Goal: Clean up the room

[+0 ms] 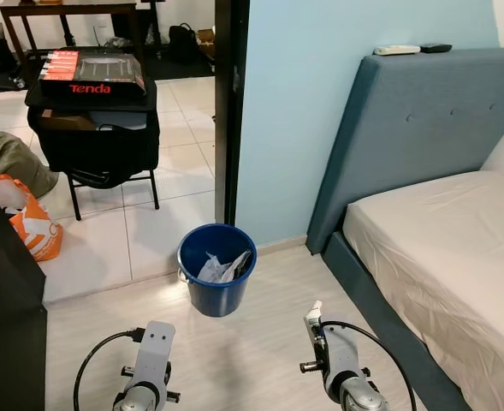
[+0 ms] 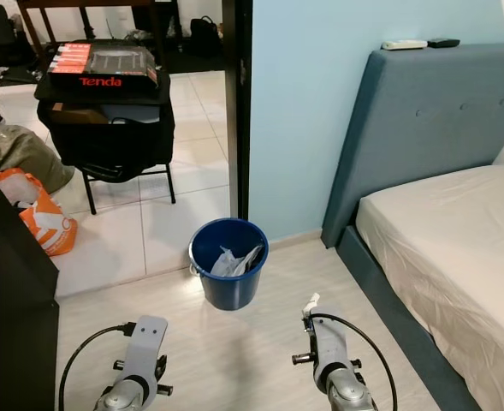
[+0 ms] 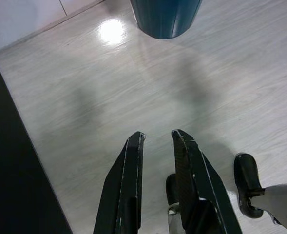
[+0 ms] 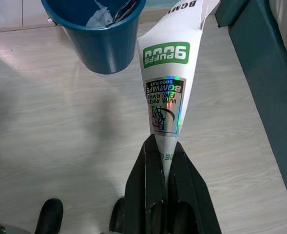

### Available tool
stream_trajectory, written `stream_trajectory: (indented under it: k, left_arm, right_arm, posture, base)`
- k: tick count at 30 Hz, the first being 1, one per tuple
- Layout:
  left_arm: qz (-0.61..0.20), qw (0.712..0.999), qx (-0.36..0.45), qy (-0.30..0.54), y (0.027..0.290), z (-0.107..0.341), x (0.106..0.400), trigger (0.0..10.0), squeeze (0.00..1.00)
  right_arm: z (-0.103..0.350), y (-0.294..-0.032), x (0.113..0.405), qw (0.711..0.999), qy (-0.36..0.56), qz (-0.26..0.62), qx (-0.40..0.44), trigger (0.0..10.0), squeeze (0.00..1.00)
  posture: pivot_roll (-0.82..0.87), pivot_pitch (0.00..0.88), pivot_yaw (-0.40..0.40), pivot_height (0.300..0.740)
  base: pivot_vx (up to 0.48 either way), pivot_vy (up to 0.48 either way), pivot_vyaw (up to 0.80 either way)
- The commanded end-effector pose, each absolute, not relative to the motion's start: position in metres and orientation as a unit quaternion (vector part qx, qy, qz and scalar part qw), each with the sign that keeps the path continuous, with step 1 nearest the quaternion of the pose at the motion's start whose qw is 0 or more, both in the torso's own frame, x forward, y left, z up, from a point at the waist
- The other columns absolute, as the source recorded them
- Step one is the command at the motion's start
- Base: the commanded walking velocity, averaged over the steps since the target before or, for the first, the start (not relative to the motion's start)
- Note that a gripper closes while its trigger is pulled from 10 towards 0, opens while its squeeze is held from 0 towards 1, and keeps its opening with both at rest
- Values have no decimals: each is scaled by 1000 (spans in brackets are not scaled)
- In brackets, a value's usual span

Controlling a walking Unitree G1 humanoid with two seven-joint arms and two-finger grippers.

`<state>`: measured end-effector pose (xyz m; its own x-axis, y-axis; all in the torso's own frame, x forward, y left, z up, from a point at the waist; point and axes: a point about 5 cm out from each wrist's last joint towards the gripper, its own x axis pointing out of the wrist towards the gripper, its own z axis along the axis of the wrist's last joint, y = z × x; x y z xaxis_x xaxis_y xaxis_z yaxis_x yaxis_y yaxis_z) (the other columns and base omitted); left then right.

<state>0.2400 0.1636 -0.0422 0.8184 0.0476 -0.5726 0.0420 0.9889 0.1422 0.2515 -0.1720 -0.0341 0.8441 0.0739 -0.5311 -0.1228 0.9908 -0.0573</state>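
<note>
From the head views, the round blue plastic bin (image 1: 216,270) stands on the pale wood-look floor (image 1: 234,360) just before the light blue wall, already holding crumpled paper. The grey upholstered bed frame (image 1: 423,137) runs along the right. Both arms are low in front, the bin ahead and between them. The right gripper (image 1: 315,310) shows a bit of white at its tip, short of the bin.

In the left wrist view, the left gripper (image 3: 157,141) points at bare floor, its two fingers apart with nothing between them; the bin's base sits farther ahead.

In the right wrist view, the right gripper (image 4: 162,146) is clamped on the narrow end of a white printed cardboard packet with a green label (image 4: 168,73), which fans out towards the bin. To do this well, I judge the arm should carry the packet's wide end fully past the rim before letting go, otherwise it may tip out onto the floor.
</note>
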Motion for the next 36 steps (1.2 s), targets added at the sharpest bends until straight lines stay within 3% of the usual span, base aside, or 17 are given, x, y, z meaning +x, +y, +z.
stream_trajectory:
  k: [1,36]
  left_arm:
    - [6,949,68,306,165,-44,237,10000,0]
    - [4,948,71,309,163,-45,237,10000,0]
  right_arm:
    - [-37,-172,248,957,281,50,-43,10000,0]
    - [-38,-173,247,957,282,50,-44,10000,0]
  posture:
    - [33,91,-59,740]
    - [30,85,-57,740]
  base:
    - [0,0,0]
    - [0,0,0]
